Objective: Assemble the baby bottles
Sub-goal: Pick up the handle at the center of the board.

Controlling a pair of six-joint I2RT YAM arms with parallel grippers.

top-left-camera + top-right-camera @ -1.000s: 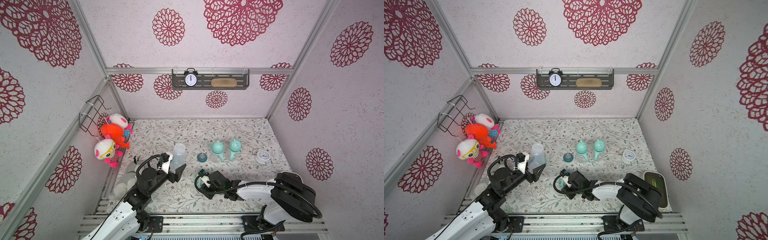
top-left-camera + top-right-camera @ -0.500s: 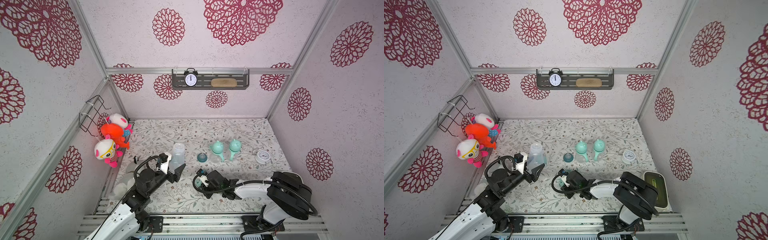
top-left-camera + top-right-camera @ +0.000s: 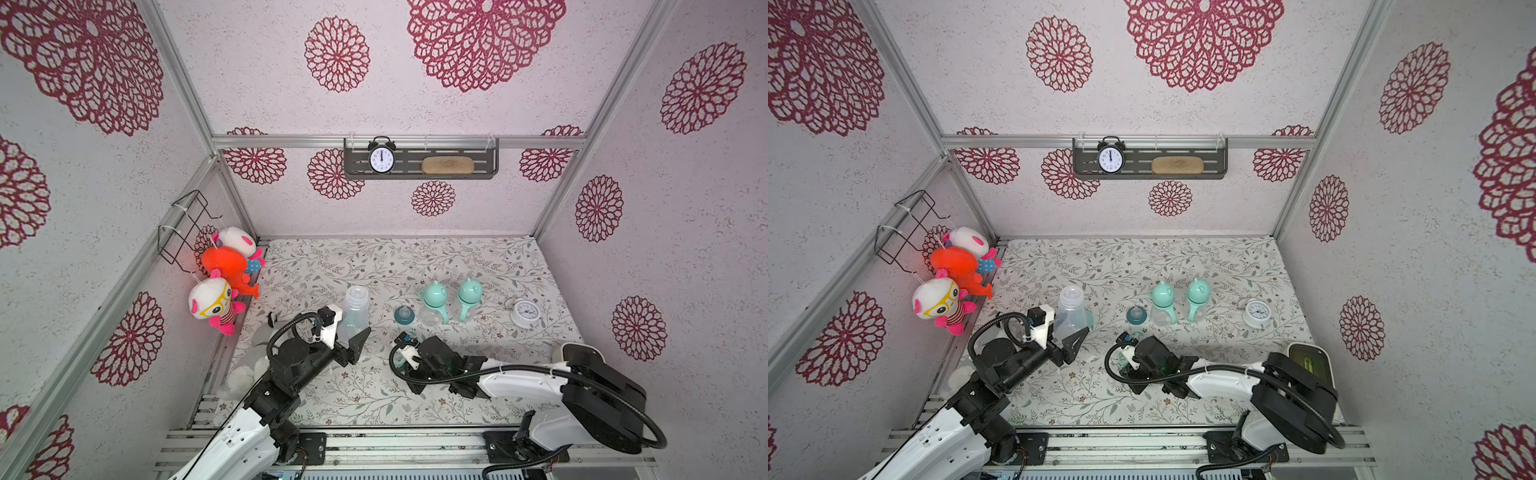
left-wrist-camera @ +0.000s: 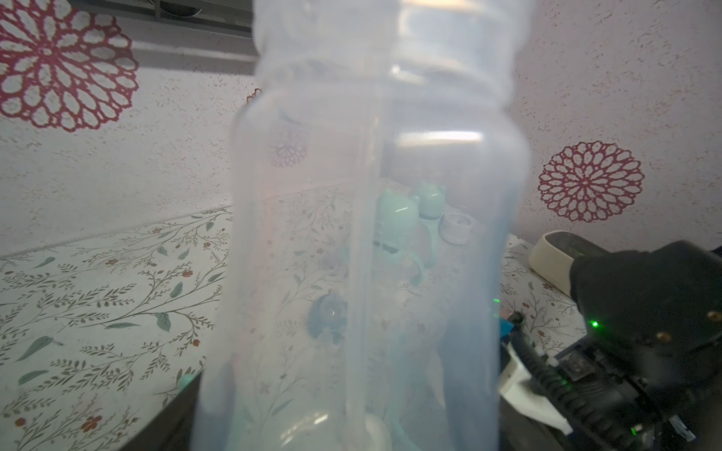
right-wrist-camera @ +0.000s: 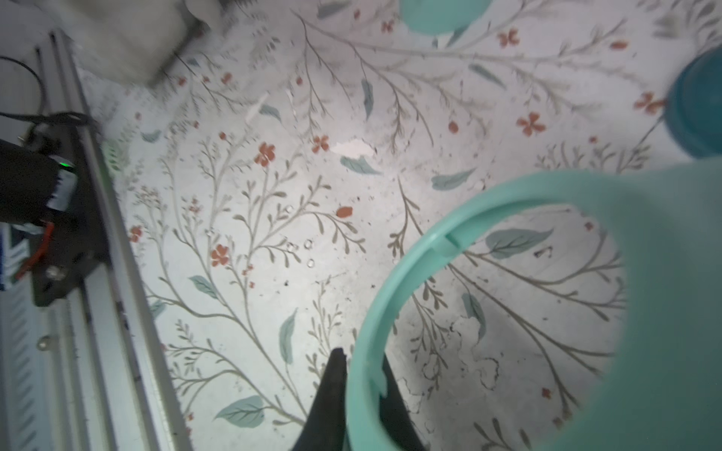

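My left gripper (image 3: 350, 332) is shut on a clear bottle (image 3: 356, 308), holding it upright at the mat's left. The bottle has no top on, and it fills the left wrist view (image 4: 371, 234). My right gripper (image 5: 361, 390) is shut on the rim of a mint handled ring (image 5: 426, 250) low over the mat's front middle (image 3: 400, 358). A dark teal nipple collar (image 3: 404, 314) stands alone on the mat between the arms. Two capped baby bottles (image 3: 433, 305) (image 3: 469, 301) stand side by side behind the right arm.
A small white alarm clock (image 3: 525, 312) lies right of the capped bottles. Plush toys (image 3: 224, 282) hang on the left wall, and a white plush (image 3: 249, 365) lies by the left arm. A white box (image 3: 1308, 361) sits at the right edge.
My right gripper has shut on the mint ring and risen slightly. The left arm and its bottle have barely moved.
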